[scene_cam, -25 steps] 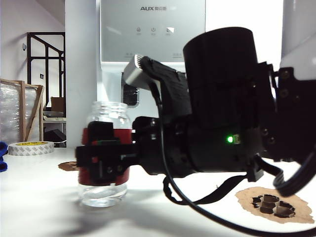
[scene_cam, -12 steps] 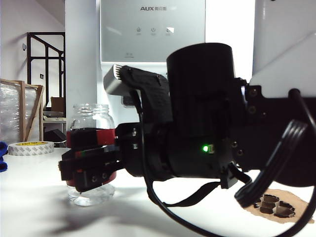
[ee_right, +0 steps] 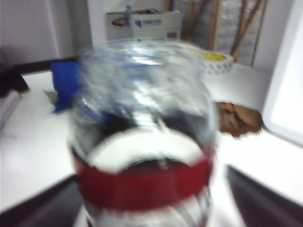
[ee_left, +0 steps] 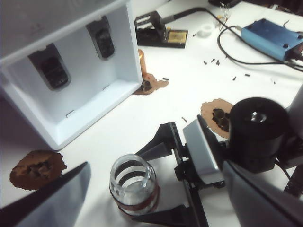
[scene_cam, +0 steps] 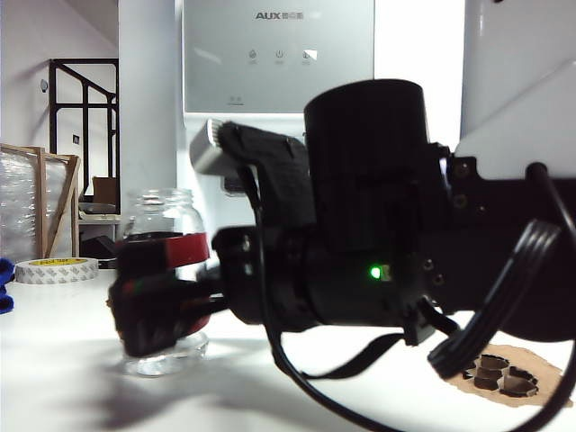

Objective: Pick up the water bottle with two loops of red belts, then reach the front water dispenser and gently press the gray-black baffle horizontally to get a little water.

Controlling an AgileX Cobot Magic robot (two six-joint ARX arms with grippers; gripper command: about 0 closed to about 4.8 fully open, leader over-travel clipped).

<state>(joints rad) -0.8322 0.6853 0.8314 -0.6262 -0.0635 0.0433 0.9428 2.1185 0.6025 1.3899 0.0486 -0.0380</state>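
The right gripper (ee_left: 156, 187) has its jaws spread wide on either side of the water bottle (ee_left: 134, 187), which stands upright on the white table (ee_left: 189, 94); whether they touch the glass is unclear. The left gripper shows both blurred fingers, spread wide. The water dispenser (scene_cam: 279, 58) stands behind the bottle.
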